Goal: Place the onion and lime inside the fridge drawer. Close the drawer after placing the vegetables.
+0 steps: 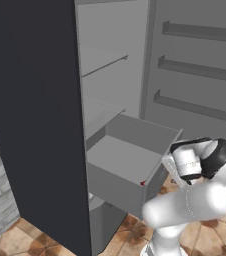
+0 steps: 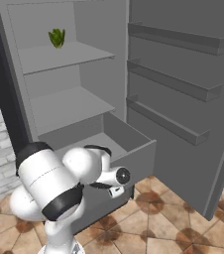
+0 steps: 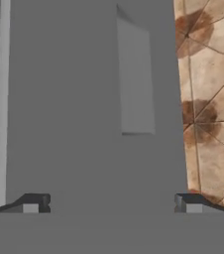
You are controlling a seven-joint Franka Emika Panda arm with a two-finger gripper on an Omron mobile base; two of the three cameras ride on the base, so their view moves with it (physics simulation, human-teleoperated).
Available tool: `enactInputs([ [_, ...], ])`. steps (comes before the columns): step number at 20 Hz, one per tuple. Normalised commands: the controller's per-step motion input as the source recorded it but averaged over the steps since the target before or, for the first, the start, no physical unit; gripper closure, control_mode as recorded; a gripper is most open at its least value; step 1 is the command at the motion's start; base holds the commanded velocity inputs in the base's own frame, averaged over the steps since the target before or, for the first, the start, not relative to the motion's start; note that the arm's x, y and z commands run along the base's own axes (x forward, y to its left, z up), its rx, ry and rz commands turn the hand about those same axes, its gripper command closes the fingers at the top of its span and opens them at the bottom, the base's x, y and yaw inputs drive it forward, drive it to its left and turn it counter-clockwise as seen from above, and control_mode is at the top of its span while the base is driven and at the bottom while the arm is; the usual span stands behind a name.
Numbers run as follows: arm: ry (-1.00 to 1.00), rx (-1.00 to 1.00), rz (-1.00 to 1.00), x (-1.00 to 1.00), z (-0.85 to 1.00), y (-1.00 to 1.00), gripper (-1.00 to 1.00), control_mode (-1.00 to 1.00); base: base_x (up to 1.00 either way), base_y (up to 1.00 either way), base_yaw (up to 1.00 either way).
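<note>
The fridge drawer (image 1: pixel 116 186) stands pulled out at the bottom of the open fridge, its plain grey front (image 2: pixel 140 159) facing the floor tiles. A small red bit of the onion (image 1: pixel 143 183) peeks over the drawer's front right corner; the rest is hidden. The lime is out of view. My gripper (image 1: pixel 169 165) hangs close beside that corner, outside the drawer. In the hand view the gripper (image 3: pixel 111 203) is open, its fingertips (image 3: pixel 34 203) wide apart with nothing between them, facing a flat grey panel (image 3: pixel 84 124) at close range.
A leafy green item (image 2: pixel 57 37) sits on the top shelf. The open fridge door (image 2: pixel 183 99) with its shelves stands to the right. A dark fridge wall (image 1: pixel 30 125) blocks the left. Tiled floor (image 2: pixel 163 218) lies below the drawer.
</note>
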Motion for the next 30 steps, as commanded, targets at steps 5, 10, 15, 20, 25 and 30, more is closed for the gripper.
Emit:
enactInputs([
  [5, -0.04, 0.09, 0.0, 0.14, -0.03, 0.41, -1.0, -1.0, 0.0, 0.0, 0.0],
  [10, -0.05, 0.1, 0.0, 0.15, -0.05, 0.35, -1.0, -1.0, 0.0, 0.0, 0.0],
  [15, -0.07, 0.11, 0.0, 0.19, -0.03, 0.37, -1.0, -1.0, 0.0, 0.0, 0.0],
  [20, -0.05, 0.06, 0.0, 0.24, 0.0, 0.52, -1.0, -1.0, 0.0, 0.0, 0.0],
  [25, -0.04, 0.06, 0.01, 0.39, 0.0, 0.4, -1.0, -1.0, 0.0, 0.0, 0.0],
  [30, -0.01, 0.06, 0.05, 0.66, 0.09, 0.18, -1.0, -1.0, 0.0, 0.0, 0.0],
])
